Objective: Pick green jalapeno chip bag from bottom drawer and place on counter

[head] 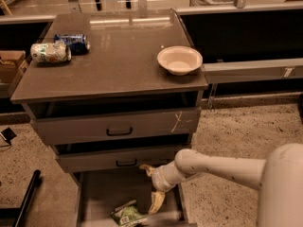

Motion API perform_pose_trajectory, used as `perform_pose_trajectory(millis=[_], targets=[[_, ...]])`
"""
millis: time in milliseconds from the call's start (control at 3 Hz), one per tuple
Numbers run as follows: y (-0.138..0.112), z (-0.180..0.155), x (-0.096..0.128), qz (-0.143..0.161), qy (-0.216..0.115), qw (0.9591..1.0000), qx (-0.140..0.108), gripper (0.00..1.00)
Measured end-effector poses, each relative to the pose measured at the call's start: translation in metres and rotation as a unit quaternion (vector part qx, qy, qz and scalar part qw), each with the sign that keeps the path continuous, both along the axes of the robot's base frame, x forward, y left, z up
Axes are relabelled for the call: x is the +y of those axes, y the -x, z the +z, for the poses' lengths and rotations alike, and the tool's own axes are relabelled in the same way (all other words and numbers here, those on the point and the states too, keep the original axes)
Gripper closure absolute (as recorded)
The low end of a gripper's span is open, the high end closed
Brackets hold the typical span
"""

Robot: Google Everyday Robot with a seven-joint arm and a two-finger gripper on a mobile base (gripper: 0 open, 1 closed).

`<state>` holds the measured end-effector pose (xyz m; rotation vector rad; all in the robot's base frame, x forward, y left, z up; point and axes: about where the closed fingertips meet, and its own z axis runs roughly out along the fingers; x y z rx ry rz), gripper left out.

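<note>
The green jalapeno chip bag (127, 215) lies crumpled at the front of the open bottom drawer (102, 193), near the lower edge of the view. My gripper (151, 187) hangs over the drawer, just right of and slightly above the bag. It is open, with one pale fingertip (147, 169) up near the middle drawer and the other (156, 201) pointing down beside the bag. It holds nothing. The counter (113, 65) is the glossy grey-brown cabinet top above.
On the counter are a white bowl (179, 59) at the right, and a white-green crushed can (50, 52) and a blue can (71, 41) at the left. The two upper drawers (118, 126) stand slightly ajar. My arm (222, 167) reaches in from the right.
</note>
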<state>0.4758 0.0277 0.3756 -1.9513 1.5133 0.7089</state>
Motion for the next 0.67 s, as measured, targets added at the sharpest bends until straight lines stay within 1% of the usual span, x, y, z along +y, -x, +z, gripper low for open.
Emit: perform_pose_trajectory(millis=[333,667], targets=[[0.003,-0.049,0.021,0.033,-0.030,0.9989,0.015,0.00],[0.008,-0.069,0.036,0.065,-0.086,0.9940,0.016,0.00]])
